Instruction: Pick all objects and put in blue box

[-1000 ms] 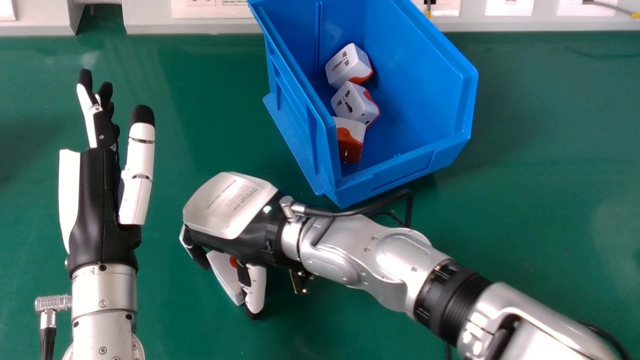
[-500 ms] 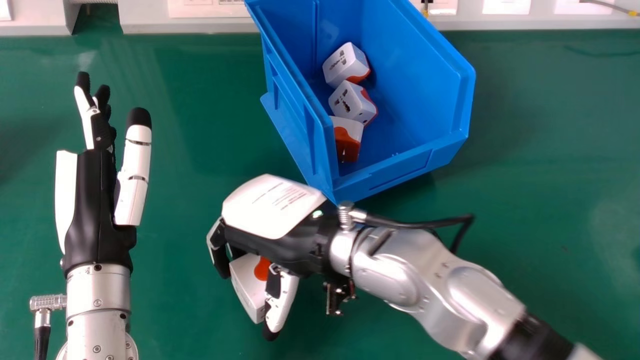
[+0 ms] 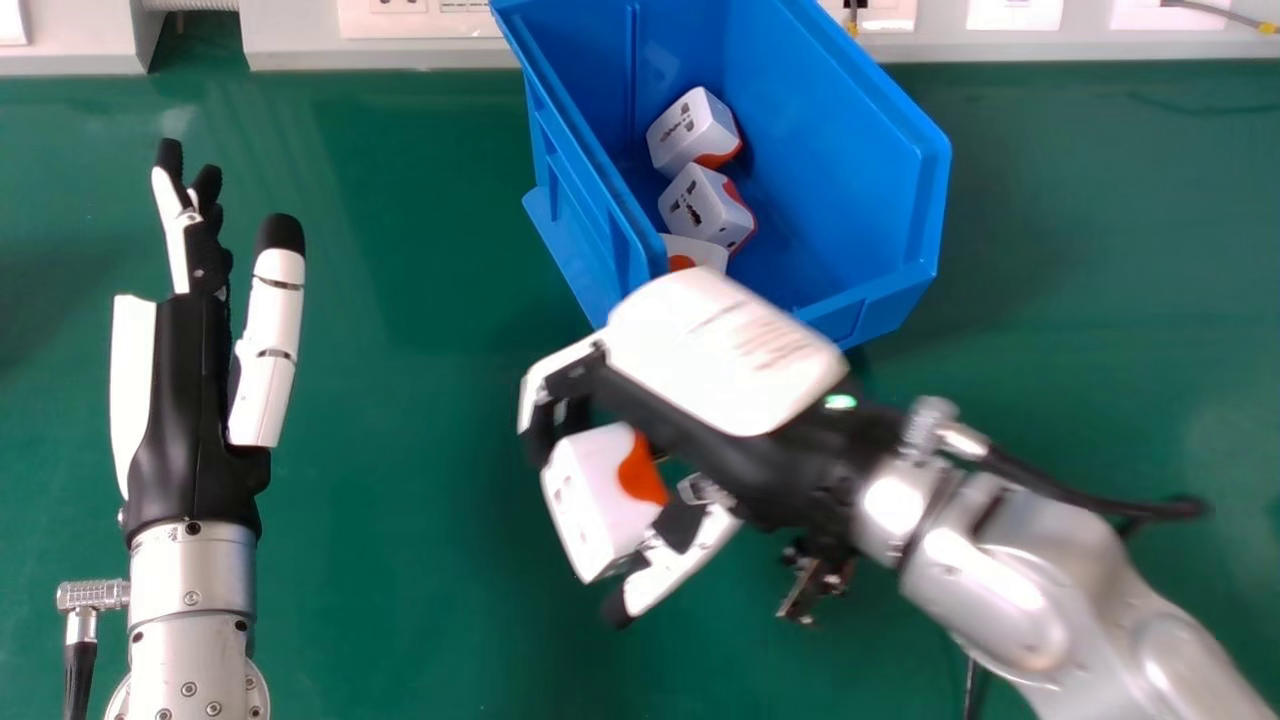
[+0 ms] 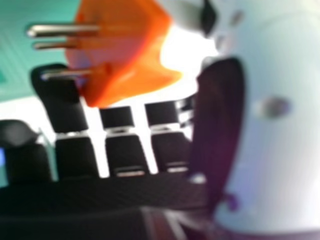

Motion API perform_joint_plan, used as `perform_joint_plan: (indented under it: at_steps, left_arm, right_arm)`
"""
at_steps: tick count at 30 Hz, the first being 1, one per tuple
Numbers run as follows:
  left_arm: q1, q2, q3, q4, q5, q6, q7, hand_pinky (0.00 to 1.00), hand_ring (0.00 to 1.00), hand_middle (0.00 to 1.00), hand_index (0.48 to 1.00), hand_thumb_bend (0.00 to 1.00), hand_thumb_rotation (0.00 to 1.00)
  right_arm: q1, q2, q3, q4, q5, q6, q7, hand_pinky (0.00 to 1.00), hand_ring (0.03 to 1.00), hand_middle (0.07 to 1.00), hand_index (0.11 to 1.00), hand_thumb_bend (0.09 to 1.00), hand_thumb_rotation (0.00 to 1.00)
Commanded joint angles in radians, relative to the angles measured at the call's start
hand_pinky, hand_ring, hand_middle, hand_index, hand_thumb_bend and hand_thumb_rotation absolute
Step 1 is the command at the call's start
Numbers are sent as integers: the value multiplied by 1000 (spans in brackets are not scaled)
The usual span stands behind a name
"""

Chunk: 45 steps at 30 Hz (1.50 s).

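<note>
Your right hand [image 3: 725, 350] is curled round a white-and-orange plug adapter [image 3: 590, 500], pinching it between fingers and thumb, its metal pins [image 4: 62, 30] bare in the right hand view; your right arm slants in from the head view's lower right, back of the hand up, by the near corner of the blue box [image 3: 928, 190], while your left hand [image 3: 190, 400] lies open at the left, fingers straight
</note>
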<state>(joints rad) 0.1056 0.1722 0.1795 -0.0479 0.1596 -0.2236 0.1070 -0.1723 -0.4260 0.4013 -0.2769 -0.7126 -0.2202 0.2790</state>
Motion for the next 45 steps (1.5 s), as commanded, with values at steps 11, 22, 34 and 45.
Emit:
perform_joint_plan:
  at_steps: [11,22,34,45]
  left_arm:
    - [-28,27,11,36,-12,-57,-6,977,1000,1000,1000,401,1000]
    - [-31,24,13,39,-22,-59,-9,978,1000,1000,1000,381,1000]
    - [-25,24,15,34,-19,-61,-11,979,1000,1000,1000,377,1000]
    - [-12,19,10,13,-14,-55,-11,980,1000,1000,1000,376,1000]
  right_arm:
    - [140,-104,-274,-211,53,-21,-21,33,80,160,470,487,146]
    - [-21,-94,-359,-104,31,16,-47,42,88,169,471,489,144]
    - [-343,-54,-248,230,-32,26,-122,39,80,146,470,492,140]
    - [-665,13,-100,663,-116,30,-220,34,74,143,470,492,140]
